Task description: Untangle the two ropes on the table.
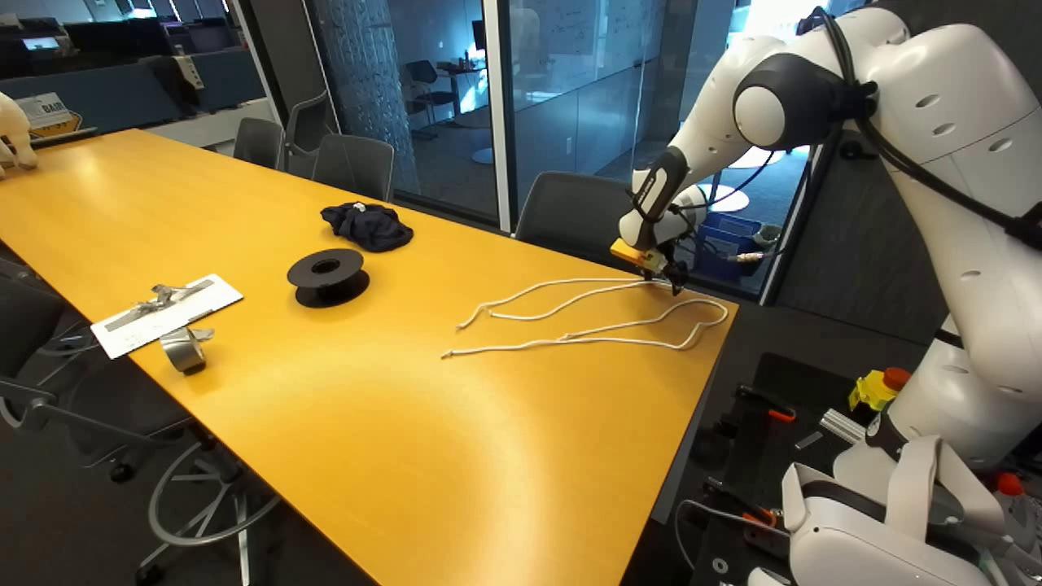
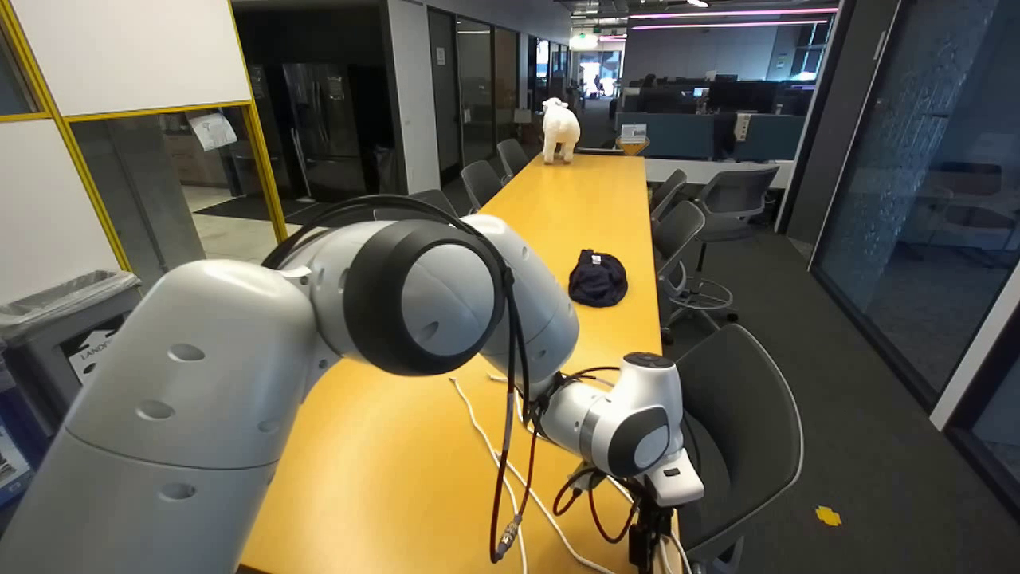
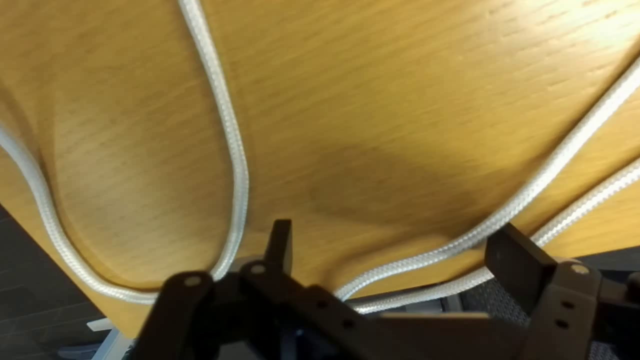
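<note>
On the table (image 1: 440, 439), under my spread gripper (image 3: 394, 230), lies the bend of one rope (image 3: 420, 260), its long strands slanting away past one jaw; the second rope (image 3: 237, 150) loops just beside, likely clear of a pinch.

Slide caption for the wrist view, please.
Open jaws at one braided white rope, a second rope curving beside it on the wood-grain table.

Dark grey chairs (image 1: 354, 167) stand on a dark floor (image 2: 861, 430), and glass walls (image 1: 570, 122) with a pale upright post (image 1: 497, 122) show a dim, bluish room (image 1: 440, 32) beyond; in an exterior view, a lined grey bin (image 2: 48, 351) stands near yellow-edged white panels (image 2: 159, 52), while farther back are blue-grey partitions (image 2: 677, 135), pink light strips (image 2: 733, 13) overhead and a bright corridor end (image 2: 599, 76)
</note>
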{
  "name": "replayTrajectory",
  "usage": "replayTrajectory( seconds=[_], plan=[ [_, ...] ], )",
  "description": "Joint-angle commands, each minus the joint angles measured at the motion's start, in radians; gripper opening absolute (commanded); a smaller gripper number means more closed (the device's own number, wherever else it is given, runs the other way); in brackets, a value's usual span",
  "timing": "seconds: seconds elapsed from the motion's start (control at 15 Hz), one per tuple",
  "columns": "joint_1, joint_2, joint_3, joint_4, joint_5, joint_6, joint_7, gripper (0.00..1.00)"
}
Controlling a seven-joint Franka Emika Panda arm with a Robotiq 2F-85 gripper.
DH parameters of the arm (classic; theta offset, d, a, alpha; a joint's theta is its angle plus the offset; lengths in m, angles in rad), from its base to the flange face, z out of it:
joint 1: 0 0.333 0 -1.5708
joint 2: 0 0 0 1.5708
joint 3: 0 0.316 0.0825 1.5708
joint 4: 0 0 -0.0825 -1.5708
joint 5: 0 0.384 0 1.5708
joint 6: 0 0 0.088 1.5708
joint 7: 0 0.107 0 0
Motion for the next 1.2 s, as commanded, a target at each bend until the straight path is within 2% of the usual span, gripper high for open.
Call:
replayTrajectory(
  seconds=[0.0, 0.27, 1.13],
  plan=[
    [-0.020, -0.013, 0.027, 0.015, -0.010, -0.074, -0.027, 1.00],
    [-0.014, -0.033, 0.031, 0.002, -0.017, -0.116, -0.036, 1.00],
    [-0.066, -0.103, 0.128, -0.050, 0.028, -0.251, -0.171, 1.00]
  ],
)
